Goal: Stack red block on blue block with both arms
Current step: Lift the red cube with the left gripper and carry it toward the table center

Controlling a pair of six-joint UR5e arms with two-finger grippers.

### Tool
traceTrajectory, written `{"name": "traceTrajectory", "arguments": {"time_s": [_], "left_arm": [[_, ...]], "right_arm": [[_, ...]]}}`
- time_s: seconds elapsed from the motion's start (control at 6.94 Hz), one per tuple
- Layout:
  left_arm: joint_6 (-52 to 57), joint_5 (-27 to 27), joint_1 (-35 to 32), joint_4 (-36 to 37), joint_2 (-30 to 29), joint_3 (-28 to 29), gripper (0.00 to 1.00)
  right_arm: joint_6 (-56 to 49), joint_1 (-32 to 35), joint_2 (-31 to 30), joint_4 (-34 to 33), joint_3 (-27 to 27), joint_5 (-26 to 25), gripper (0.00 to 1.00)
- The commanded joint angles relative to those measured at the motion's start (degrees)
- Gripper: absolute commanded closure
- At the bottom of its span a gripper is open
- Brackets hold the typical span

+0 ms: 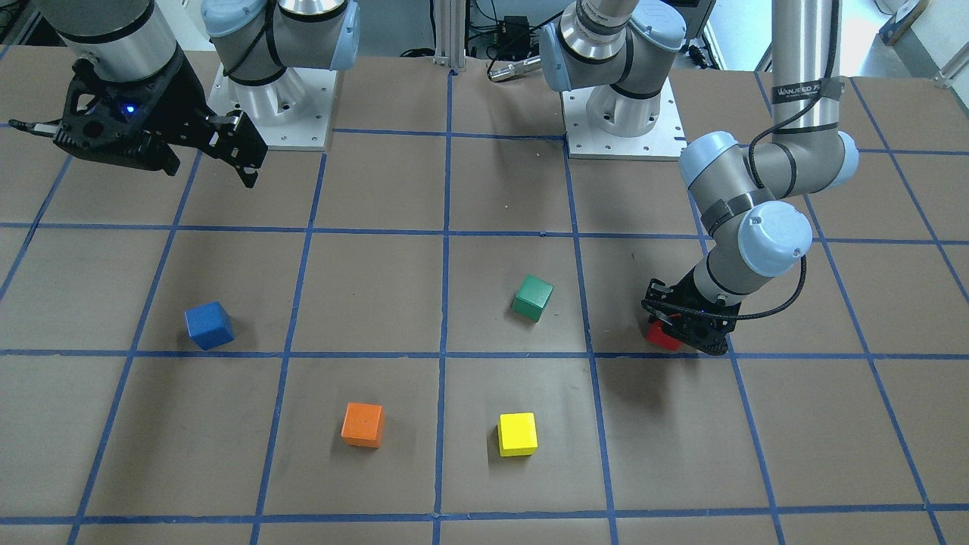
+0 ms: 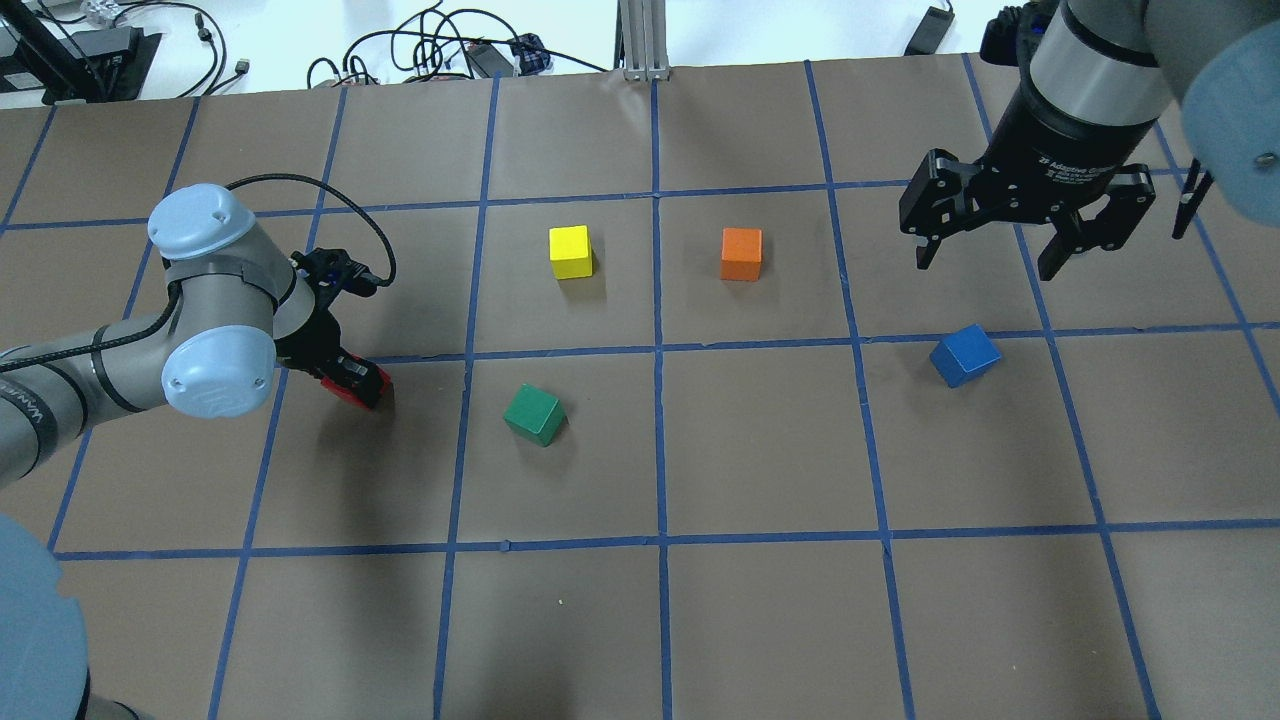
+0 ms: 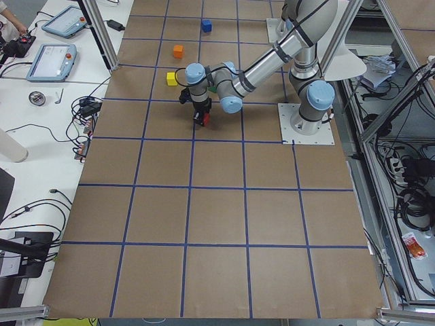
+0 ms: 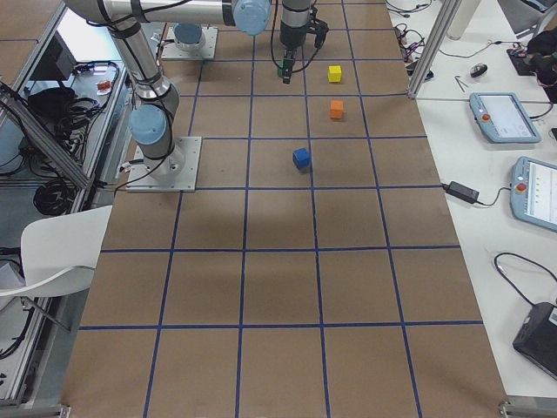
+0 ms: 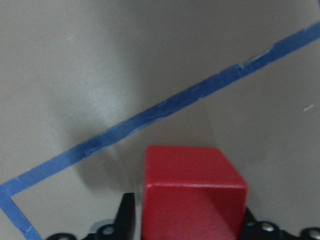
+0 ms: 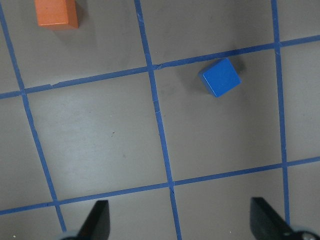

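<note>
Overhead exterior: five cubes, two grippers. Red block point(image 5: 192, 197) pinched in the left gripper point(image 2: 352, 378), low at left; blue block point(image 2: 965, 354) rests right, near the wide-spread right gripper point(image 2: 985, 258); green cube point(image 2: 535, 414), yellow cube point(image 2: 570, 251), orange cube point(image 2: 741, 254) between. Brown table point(image 2: 760, 620), blue tape grid point(image 2: 657, 450), cables point(image 2: 420, 50) beyond

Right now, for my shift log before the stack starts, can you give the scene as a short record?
red block: at table level
left end effector: low, around red block; contact unclear
right end effector: open, empty, above table
blue block: on table, uncovered, apart from red block
other cubes: green cube, yellow cube, orange cube, each alone
</note>
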Motion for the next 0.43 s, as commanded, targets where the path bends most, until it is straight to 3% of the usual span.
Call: {"name": "traceTrajectory", "arguments": {"time_s": [0.0, 0.29], "left_arm": [[-1.08, -0.03, -0.93, 0.99, 1.3, 1.07, 0.78], [-5.9, -1.33, -3.9, -1.55, 1.66, 6.5, 0.89]], "right_arm": [[0.02, 0.01, 0.01, -0.01, 0.07, -0.06, 0.0], [-0.06, 0.01, 0.18, -0.01, 0.07, -0.06, 0.0]]}}
